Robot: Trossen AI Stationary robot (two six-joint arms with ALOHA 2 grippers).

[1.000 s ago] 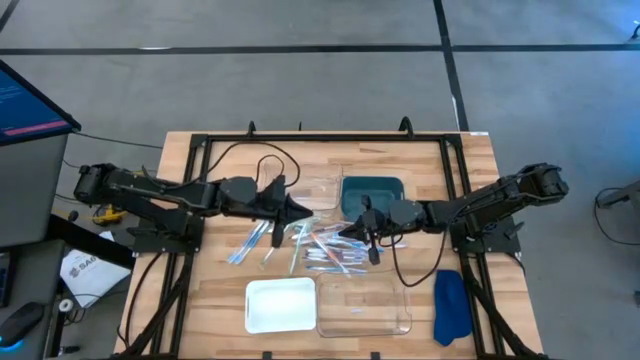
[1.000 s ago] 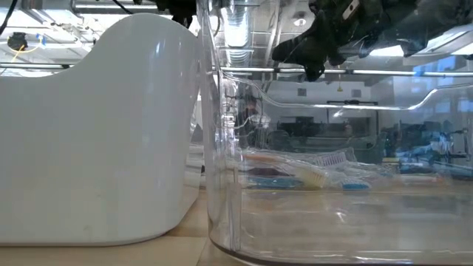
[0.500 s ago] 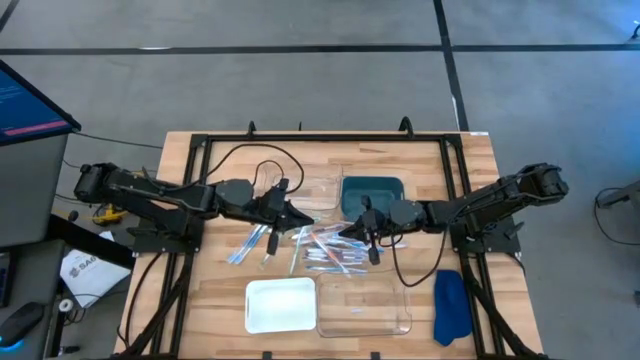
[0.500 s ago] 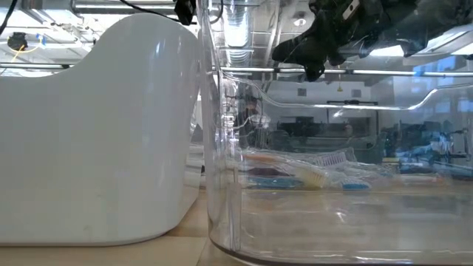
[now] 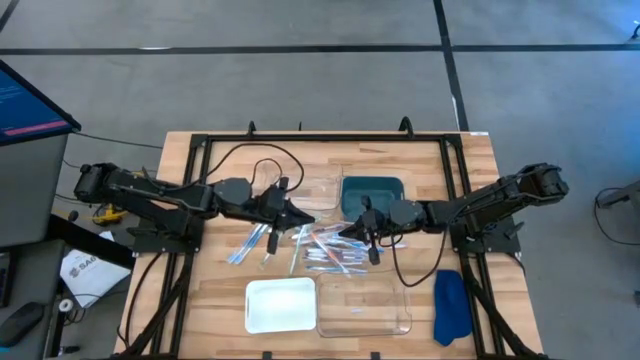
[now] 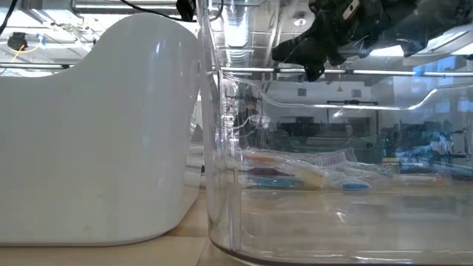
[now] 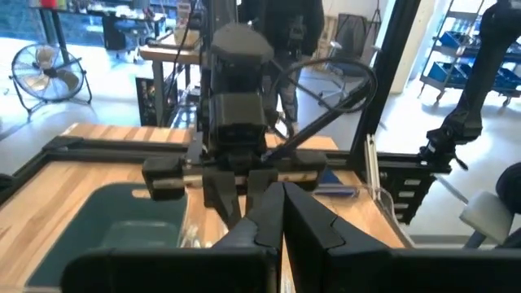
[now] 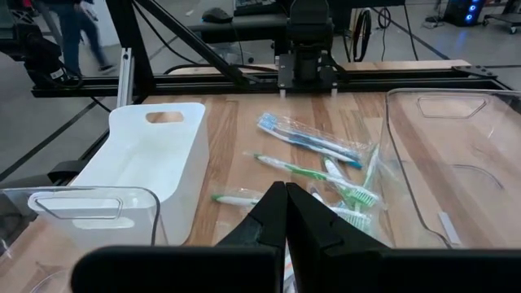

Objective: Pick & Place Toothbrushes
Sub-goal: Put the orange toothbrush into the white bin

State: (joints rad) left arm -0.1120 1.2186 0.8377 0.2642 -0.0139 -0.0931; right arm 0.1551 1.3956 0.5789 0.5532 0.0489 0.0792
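The toothbrushes (image 5: 320,248) are lying in a loose pile mid-table, between the teal bin (image 5: 373,192) and the white bin (image 5: 281,304), with no readable labels on anything. Left gripper (image 5: 300,213) and right gripper (image 5: 347,233) both hover right at the pile's edges. Both have their jaws fully closed and aren't gripping anything.

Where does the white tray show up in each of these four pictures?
High view: white tray at the table's near edge, left of the clear tray.
Low view: fills the left half, clear tray alongside.
Left wrist view: not in it.
Right wrist view: at left, beside the toothbrushes.
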